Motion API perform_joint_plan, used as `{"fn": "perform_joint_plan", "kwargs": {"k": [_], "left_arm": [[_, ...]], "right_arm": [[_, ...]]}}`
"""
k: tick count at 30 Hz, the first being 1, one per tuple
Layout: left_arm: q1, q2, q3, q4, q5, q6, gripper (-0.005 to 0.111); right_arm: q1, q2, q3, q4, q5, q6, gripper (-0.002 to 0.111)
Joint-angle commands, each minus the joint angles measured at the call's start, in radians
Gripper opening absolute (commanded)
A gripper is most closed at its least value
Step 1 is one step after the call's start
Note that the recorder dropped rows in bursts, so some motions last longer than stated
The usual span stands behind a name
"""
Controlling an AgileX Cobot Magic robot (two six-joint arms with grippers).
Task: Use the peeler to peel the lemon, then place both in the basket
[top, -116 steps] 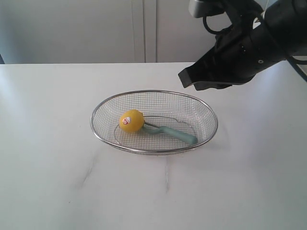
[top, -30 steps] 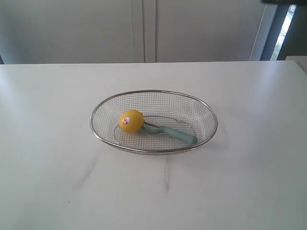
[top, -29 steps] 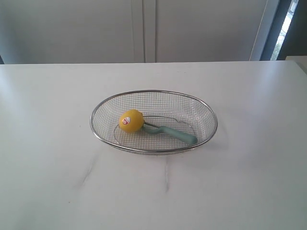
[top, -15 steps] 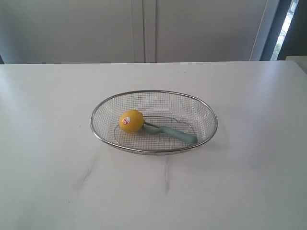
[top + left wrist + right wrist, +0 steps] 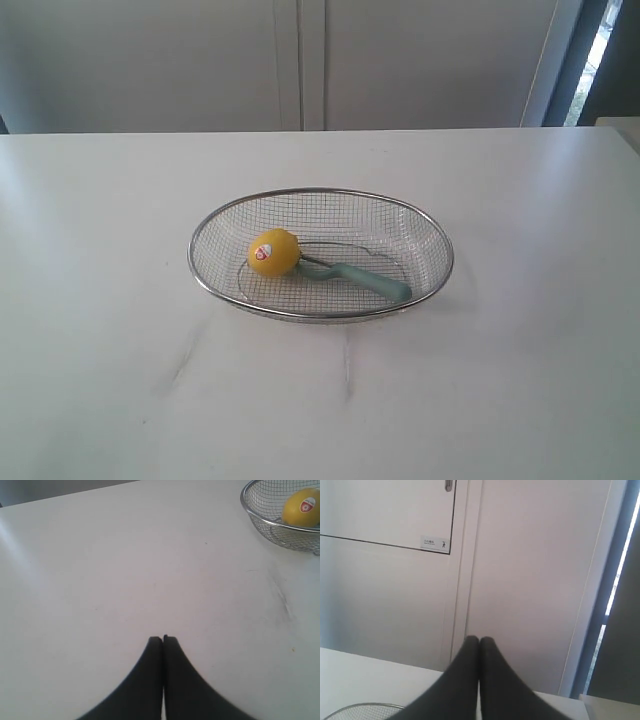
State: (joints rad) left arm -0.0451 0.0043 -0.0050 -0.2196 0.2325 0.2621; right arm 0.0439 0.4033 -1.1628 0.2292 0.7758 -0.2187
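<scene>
The right arm has withdrawn from the exterior view. A small round yellow lemon (image 5: 274, 252) and a teal-handled, silver-bladed peeler (image 5: 365, 280) lie touching inside the oval silver wire-mesh basket (image 5: 320, 190) on the white desk (image 5: 120, 380). The left jaws and the right jaws are pressed together, empty. Placing looks done.

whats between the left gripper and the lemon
In the left wrist view, only bare table, then the mesh wall of the basket, lies between the left gripper and the lemon.
</scene>
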Motion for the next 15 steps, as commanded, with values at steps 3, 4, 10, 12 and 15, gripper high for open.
{"fn": "perform_joint_plan", "kwargs": {"k": [3,4,10,12,15], "left_arm": [[0.002,-0.004,0.005,-0.012,-0.006,0.002,0.000],[0.002,-0.004,0.005,-0.012,-0.006,0.002,0.000],[0.002,-0.004,0.005,-0.012,-0.006,0.002,0.000],[0.002,-0.004,0.005,-0.012,-0.006,0.002,0.000],[0.002,-0.004,0.005,-0.012,-0.006,0.002,0.000]], "right_arm": [[-0.005,-0.033,0.166,-0.114,-0.078,-0.006,0.000],[-0.005,-0.044,0.203,-0.139,-0.089,-0.006,0.000],[-0.005,-0.107,0.432,-0.141,-0.105,-0.006,0.000],[-0.005,-0.134,0.502,-0.136,-0.105,-0.006,0.000],[-0.005,-0.176,0.610,-0.126,-0.104,-0.006,0.000]]}}
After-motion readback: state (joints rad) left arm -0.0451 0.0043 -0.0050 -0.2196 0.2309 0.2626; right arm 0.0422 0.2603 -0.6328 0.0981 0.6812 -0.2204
